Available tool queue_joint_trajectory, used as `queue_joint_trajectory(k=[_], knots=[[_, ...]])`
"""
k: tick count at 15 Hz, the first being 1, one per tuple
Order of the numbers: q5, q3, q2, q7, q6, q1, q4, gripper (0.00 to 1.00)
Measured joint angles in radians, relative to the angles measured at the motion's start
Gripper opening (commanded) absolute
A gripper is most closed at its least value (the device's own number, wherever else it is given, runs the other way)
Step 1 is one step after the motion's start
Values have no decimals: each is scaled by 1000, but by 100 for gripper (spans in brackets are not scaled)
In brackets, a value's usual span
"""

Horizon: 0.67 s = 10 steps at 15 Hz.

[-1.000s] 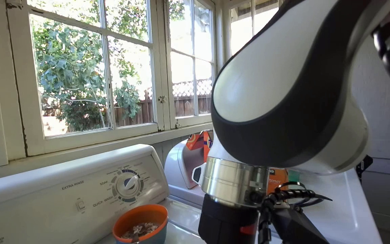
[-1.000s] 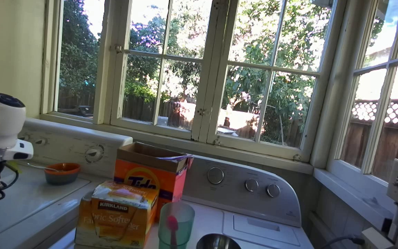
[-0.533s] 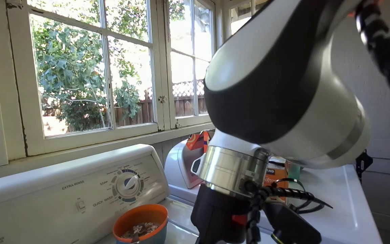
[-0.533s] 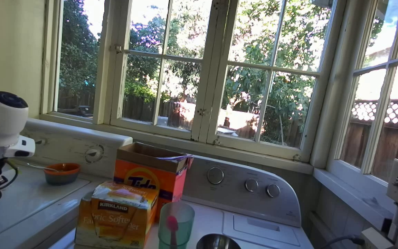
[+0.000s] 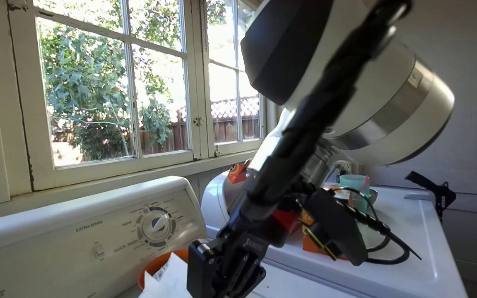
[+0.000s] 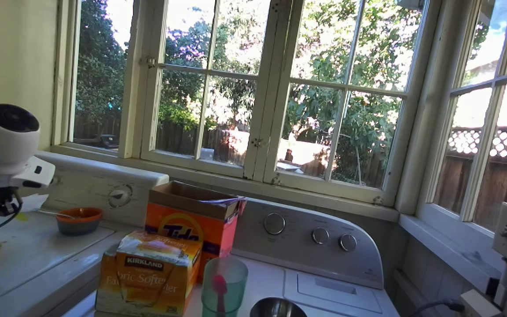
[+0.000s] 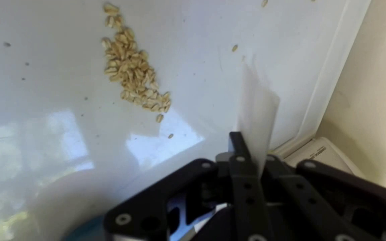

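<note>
The gripper [image 7: 251, 157] is pressed together, pinching a white paper [image 7: 258, 110] that juts past its tips, thin and nearly edge-on in the wrist view. The paper is over the washer top [image 7: 196, 87]; whether its free end touches that surface, I cannot tell. Apart from it, on the same surface, lies a streak of oats [image 7: 129, 67], with stray flakes [image 7: 235, 48] about.

The step in hand looks like holding the paper above the washer top, near the oats. The next move calls, I judge, for a firm pinch and slow handling, since so thin a sheet may bend. It also calls for clearance from the bowl [image 6: 78, 226], orange inside, which stands near the gripper; the handle of a spoon [image 6: 53, 212] sticks out over its rim toward the paper and could be knocked.

Behind the bowl rises the control panel [image 5: 89, 240]. Farther off, on the neighbouring machine [image 6: 262, 277], stand the Kirkland box [image 6: 148, 277], the Tide box [image 6: 192, 220] behind it, a green cup [image 6: 237, 288] holding a pink utensil [image 6: 219, 285], and a steel bowl [image 6: 277, 307]. Beyond are the windows [image 6: 275, 88].
</note>
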Motion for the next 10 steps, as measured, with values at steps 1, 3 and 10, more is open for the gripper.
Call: queue_joint_trajectory(k=[1, 3, 10], knots=[[27, -15, -5, 12, 21, 13, -1, 0], [81, -37, -7, 36, 70, 41, -1, 0], [248, 0, 4, 68, 205, 60, -1, 26]])
